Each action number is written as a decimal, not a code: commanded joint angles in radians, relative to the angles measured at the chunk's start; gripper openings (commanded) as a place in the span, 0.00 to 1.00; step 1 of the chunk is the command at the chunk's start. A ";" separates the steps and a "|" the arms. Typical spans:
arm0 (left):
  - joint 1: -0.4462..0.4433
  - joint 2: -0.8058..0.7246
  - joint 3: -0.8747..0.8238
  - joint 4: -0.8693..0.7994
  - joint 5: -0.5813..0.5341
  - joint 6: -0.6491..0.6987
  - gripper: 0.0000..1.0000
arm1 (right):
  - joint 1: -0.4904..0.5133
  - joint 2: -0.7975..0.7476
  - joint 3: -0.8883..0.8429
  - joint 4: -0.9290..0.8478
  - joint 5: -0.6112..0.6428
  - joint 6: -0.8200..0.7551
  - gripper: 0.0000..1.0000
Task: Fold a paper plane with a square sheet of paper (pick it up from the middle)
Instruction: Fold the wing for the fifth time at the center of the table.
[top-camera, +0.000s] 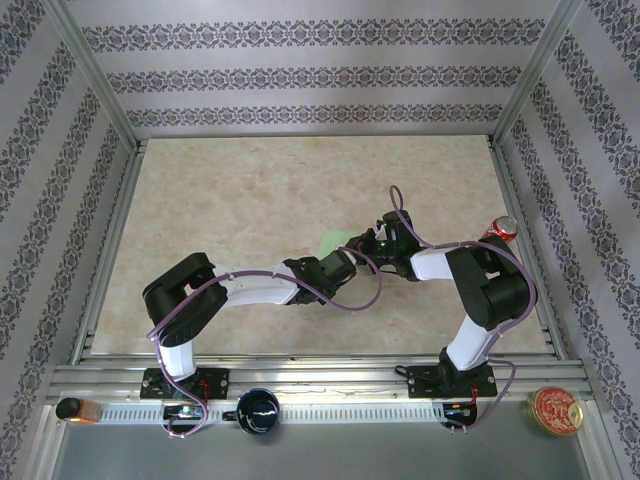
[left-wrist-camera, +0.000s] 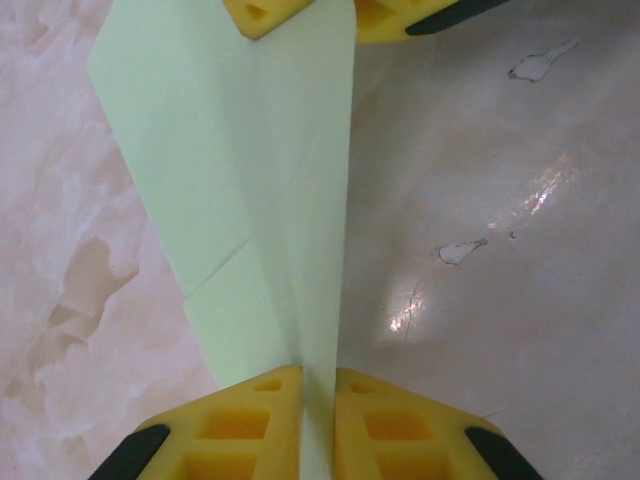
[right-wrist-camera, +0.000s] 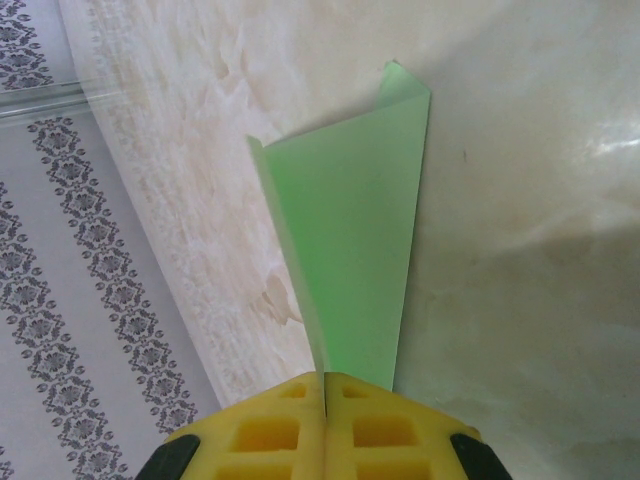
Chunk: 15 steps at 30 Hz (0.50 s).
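The light-green paper (top-camera: 338, 240) is folded into a narrow pointed shape with a centre crease and is held up over the middle of the table. My left gripper (top-camera: 352, 256) is closing on one end of it; in the left wrist view the paper (left-wrist-camera: 250, 170) runs up from between the yellow pads of that gripper (left-wrist-camera: 318, 385). My right gripper (top-camera: 372, 243) is shut on the other end. In the right wrist view the paper (right-wrist-camera: 350, 240) fans away from the closed gripper (right-wrist-camera: 325, 380). The right gripper's yellow fingertips (left-wrist-camera: 262, 12) show at the top of the left wrist view.
A red drinks can (top-camera: 500, 228) stands near the right edge of the marble table (top-camera: 250, 190), close to the right arm's elbow. On the front rail sit a black mug (top-camera: 258, 410), a round red tin (top-camera: 555, 408) and an orange object (top-camera: 75, 410). Patterned walls enclose the table.
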 joint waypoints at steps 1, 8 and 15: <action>-0.017 0.019 0.025 -0.004 -0.023 0.010 0.13 | 0.009 -0.023 0.001 0.019 -0.007 0.012 0.04; -0.014 0.015 0.020 -0.004 -0.038 -0.013 0.03 | 0.009 -0.026 0.003 0.018 -0.013 0.008 0.05; -0.010 0.013 0.020 -0.009 -0.027 -0.051 0.00 | 0.006 -0.061 0.007 -0.017 -0.007 -0.043 0.12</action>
